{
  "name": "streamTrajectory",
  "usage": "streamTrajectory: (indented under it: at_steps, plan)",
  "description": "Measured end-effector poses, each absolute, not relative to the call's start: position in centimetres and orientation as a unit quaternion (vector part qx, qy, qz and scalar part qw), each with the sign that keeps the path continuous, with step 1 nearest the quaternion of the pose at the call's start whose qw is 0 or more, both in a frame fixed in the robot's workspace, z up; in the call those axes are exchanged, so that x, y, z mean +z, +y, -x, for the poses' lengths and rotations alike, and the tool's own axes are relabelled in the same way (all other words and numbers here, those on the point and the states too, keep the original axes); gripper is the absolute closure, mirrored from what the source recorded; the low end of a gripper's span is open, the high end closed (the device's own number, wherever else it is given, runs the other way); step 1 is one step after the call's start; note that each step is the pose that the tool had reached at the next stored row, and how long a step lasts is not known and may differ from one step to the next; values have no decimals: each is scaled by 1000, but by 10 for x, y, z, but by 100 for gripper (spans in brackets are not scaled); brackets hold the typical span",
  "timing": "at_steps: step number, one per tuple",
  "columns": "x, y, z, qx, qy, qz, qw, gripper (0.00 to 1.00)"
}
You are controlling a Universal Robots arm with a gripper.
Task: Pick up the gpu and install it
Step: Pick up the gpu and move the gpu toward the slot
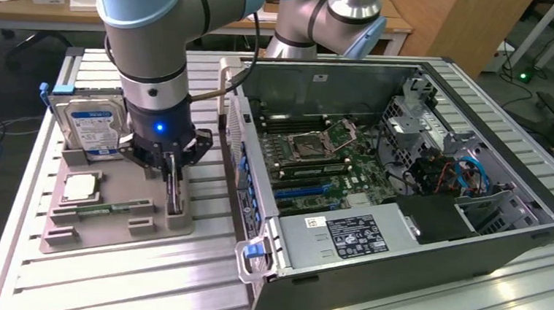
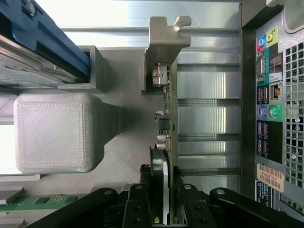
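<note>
Gripper point(image 1: 170, 180) is pointing straight down over the grey parts tray point(image 1: 155, 228), with its fingers point(image 2: 137, 209) straddling the gpu point(image 1: 174, 200). The card is standing on edge in the tray slot right under the tool, not lifted out. In the wrist view the gpu point(image 2: 167, 118) is running straight away from the gripper point(image 2: 164, 202): black cooler face against one finger, green board face against the other, and the silver end bracket point(image 2: 165, 35) at the end farthest from the tool. Jaws are sitting narrow, partly closed, and both pads look to be pressing on the card's faces, so I'm reading it as gripping the gpu. The open computer case point(image 1: 395, 280) is lying just beside the tool on the board-face side, with its rear port panel point(image 2: 270, 118) facing the card. On the cooler side, the hard drive point(image 1: 95, 129) is standing upright in its own slot near the gripper. The CPU point(image 1: 79, 185) is lying flat and the memory stick point(image 1: 112, 208) is standing on edge in the tray a bit further from the tool. Tray and case are both sitting on the slatted aluminium table point(image 1: 151, 285).
</note>
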State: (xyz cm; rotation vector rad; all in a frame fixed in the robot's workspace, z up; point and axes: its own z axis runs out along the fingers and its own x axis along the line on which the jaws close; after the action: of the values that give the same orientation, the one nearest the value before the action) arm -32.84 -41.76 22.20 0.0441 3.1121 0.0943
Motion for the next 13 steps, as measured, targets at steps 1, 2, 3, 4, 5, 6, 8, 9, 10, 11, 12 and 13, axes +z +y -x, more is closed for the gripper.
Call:
streamTrajectory:
  at_steps: [1, 2, 3, 4, 5, 6, 8, 9, 10, 11, 12, 13]
  plan:
    - [222, -418, 328, 30, 999, -14, 14, 73]
    - [222, -418, 328, 30, 999, -14, 14, 73]
    - [222, -418, 328, 30, 999, -14, 14, 73]
    - [222, -418, 328, 30, 999, -14, 14, 73]
    - [223, -418, 328, 31, 999, -14, 14, 73]
    - [224, -418, 328, 30, 999, -14, 14, 73]
    - [227, -418, 328, 30, 999, -14, 14, 73]
    - [228, -418, 328, 30, 999, -14, 14, 73]
    - [229, -418, 328, 30, 999, -14, 14, 73]
    - [230, -418, 328, 30, 999, -14, 14, 73]
    - [231, -418, 328, 30, 999, -14, 14, 73]
    - [232, -418, 328, 30, 999, -14, 14, 73]
